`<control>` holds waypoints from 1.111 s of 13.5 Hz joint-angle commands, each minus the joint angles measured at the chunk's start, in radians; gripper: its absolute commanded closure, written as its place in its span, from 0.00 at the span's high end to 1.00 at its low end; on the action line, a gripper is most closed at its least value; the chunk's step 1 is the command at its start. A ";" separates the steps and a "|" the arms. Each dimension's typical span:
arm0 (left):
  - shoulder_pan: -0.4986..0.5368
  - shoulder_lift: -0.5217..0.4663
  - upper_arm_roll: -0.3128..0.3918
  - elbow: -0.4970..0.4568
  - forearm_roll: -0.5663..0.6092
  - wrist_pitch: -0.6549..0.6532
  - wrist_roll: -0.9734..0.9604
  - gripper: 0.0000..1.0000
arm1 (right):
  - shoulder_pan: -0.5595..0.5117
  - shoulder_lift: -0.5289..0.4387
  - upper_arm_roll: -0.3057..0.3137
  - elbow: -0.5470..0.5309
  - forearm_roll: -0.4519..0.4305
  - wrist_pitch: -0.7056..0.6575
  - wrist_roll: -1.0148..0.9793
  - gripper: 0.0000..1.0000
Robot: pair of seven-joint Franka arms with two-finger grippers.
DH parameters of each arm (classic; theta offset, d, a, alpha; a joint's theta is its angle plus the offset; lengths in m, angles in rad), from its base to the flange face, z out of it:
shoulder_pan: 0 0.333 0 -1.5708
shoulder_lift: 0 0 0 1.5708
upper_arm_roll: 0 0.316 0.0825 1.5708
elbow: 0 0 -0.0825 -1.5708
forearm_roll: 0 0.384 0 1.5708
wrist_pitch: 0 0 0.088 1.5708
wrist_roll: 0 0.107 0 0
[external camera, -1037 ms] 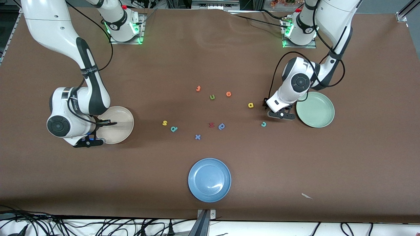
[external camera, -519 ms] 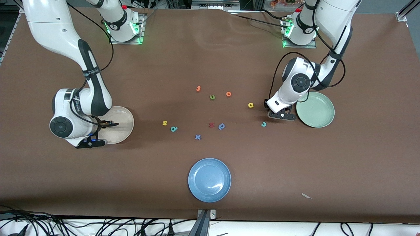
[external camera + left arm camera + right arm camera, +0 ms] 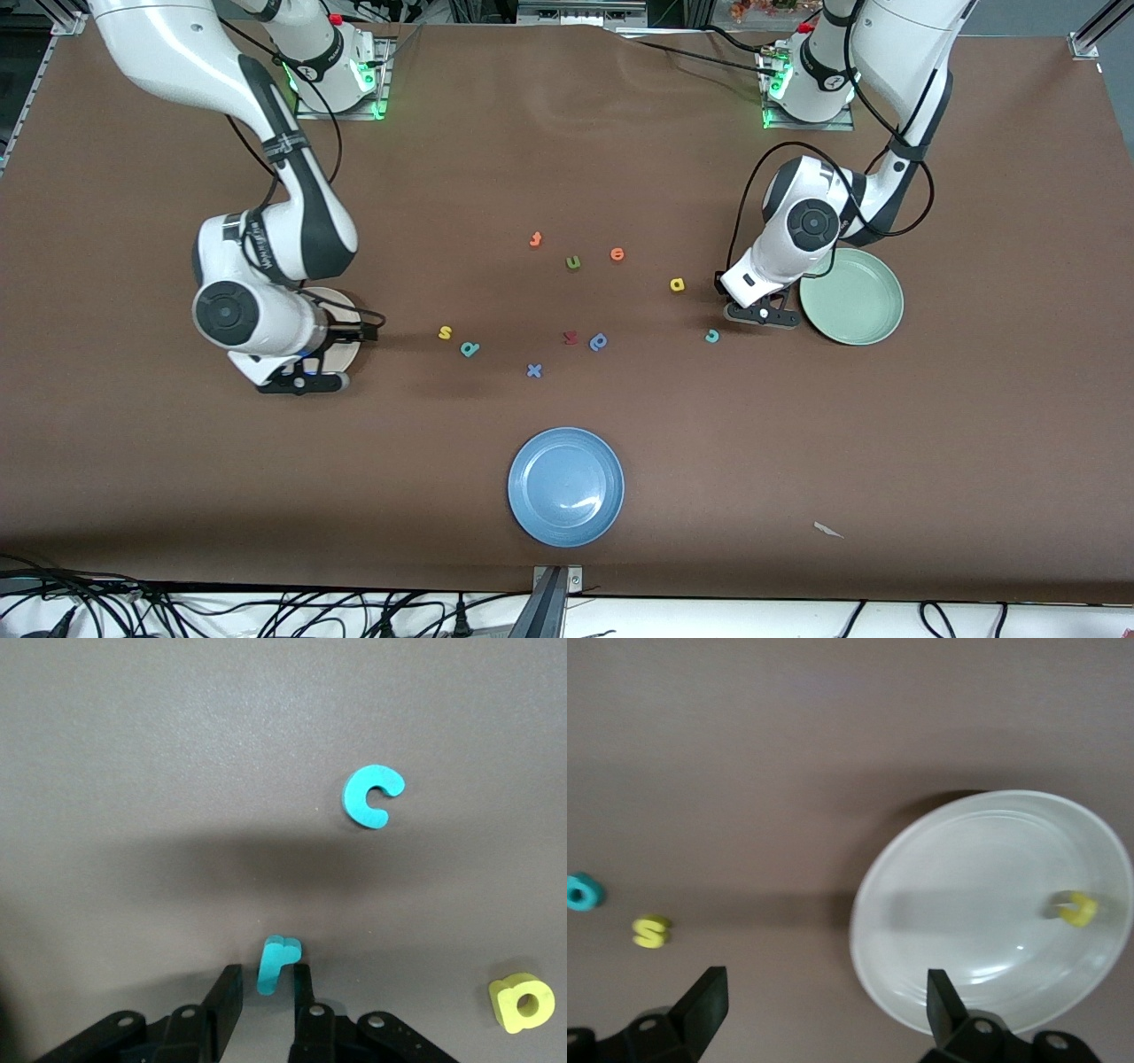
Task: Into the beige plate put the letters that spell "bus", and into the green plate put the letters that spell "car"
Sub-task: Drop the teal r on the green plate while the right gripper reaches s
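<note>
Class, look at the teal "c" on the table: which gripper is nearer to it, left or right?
Left. The left gripper is beside the teal "c", closing around the teal "r". The right gripper is open at the beige plate, at the right arm's end of the table.

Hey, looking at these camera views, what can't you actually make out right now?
- Front view: most of the beige plate and the yellow letter in it, hidden under the right arm.
- Front view: the teal r between the left gripper fingers, hidden by that arm's wrist.
- Right wrist view: that yellow letter's shape is blurred.
- Right wrist view: the right gripper body, cut off by the edge.
</note>
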 commanded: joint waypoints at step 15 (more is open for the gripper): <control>0.164 -0.241 0.049 0.015 0.111 -0.261 0.027 0.06 | 0.137 0.148 0.032 -0.031 -0.004 0.253 0.313 0.88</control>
